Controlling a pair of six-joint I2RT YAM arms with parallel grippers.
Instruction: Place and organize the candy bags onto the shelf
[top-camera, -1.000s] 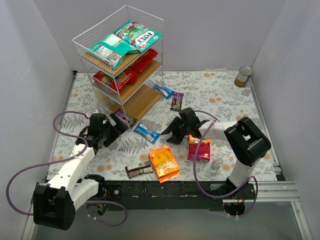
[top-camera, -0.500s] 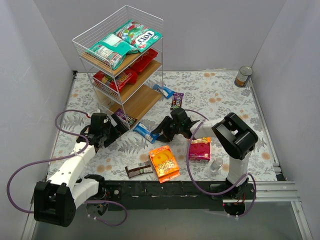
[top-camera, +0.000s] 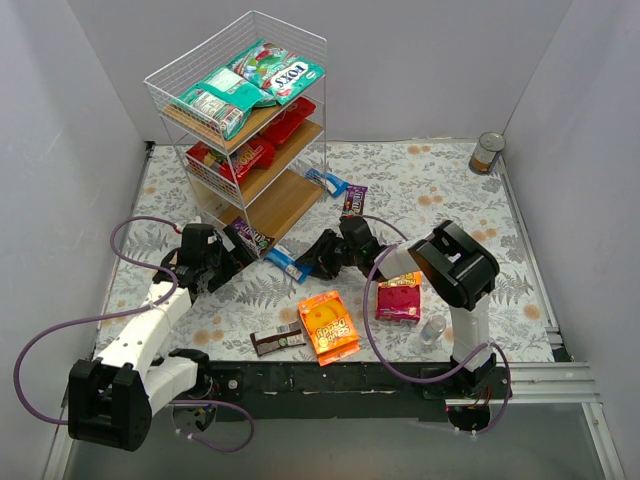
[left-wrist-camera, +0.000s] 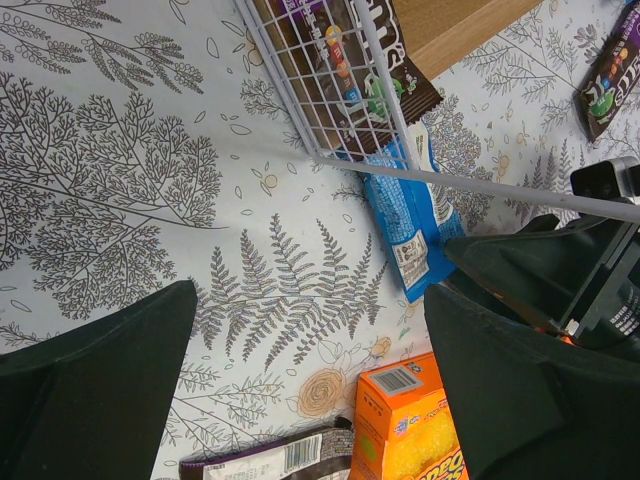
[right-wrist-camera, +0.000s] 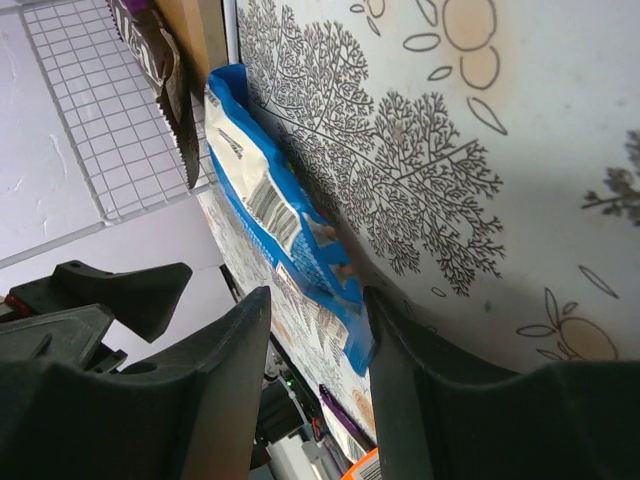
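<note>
Left gripper (left-wrist-camera: 310, 340) gapes fully, holding nothing; just ahead of it is the shelf (top-camera: 285, 200) corner, with a brown pack (left-wrist-camera: 370, 60) on the bottom board. Right gripper (right-wrist-camera: 315, 297) stands half-parted astride the blue pack (right-wrist-camera: 265, 215) lying on the table (right-wrist-camera: 450, 150), shelf just beyond; whether it pinches cannot be told

The white wire shelf (top-camera: 286, 200) is loaded with teal-green bags (top-camera: 250, 85) on its top tier and red bags (top-camera: 255, 148) on the middle one. A brown pack (top-camera: 250, 237) is tucked at its bottom front corner, and a blue pack (top-camera: 288, 262) is laid flat just beside that. An orange box (top-camera: 328, 326) and a pink-orange box (top-camera: 400, 297) are left well in front of the shelf.
</note>
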